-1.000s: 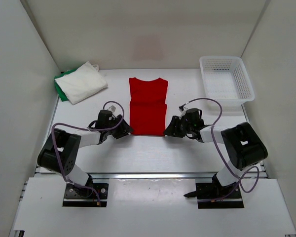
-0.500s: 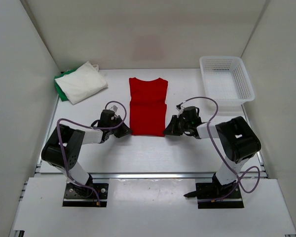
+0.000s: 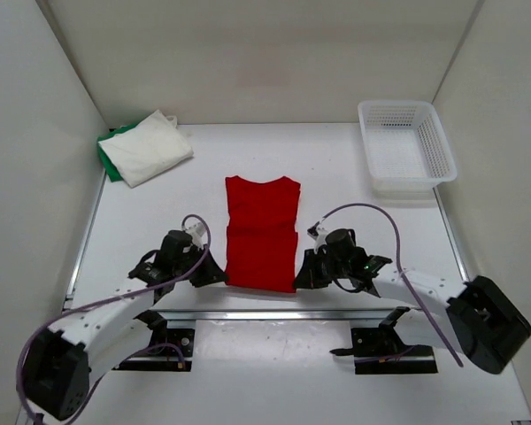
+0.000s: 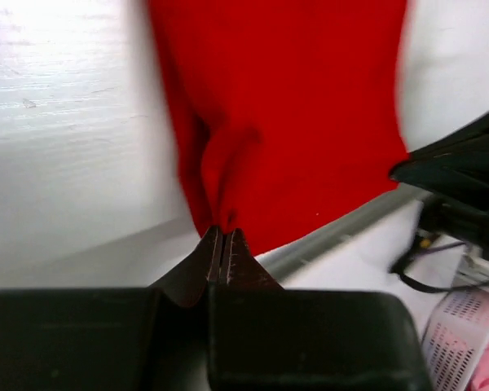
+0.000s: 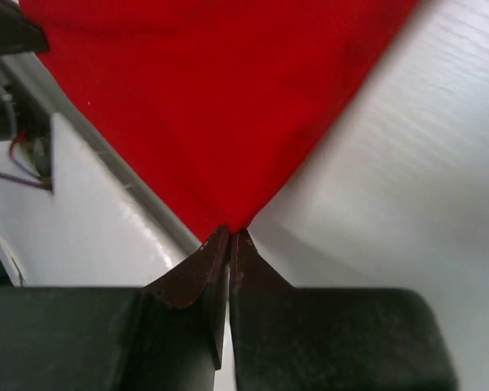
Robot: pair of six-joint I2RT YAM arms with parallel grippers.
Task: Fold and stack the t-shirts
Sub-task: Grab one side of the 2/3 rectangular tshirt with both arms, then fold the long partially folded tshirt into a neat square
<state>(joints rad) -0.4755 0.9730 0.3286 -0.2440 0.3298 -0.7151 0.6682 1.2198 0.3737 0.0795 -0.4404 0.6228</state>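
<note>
The red t-shirt (image 3: 262,232) lies folded lengthwise near the table's front edge, collar end away from me. My left gripper (image 3: 219,276) is shut on its near left corner, the red cloth (image 4: 269,122) pinched at the fingertips of that gripper (image 4: 224,232). My right gripper (image 3: 303,276) is shut on the near right corner, and the red cloth (image 5: 220,98) fans out from its tips (image 5: 231,232). At the back left, the folded white t-shirt (image 3: 146,148) rests on the green t-shirt (image 3: 106,152), whose edge alone shows.
A white mesh basket (image 3: 407,146) stands at the back right by the wall. The table's metal front rail (image 3: 265,313) runs just in front of the shirt's near hem. White walls close in the left, right and back sides.
Both grippers have closed on the red shirt's near corners and pulled it toward the front edge; both arms have drawn back low and long.
</note>
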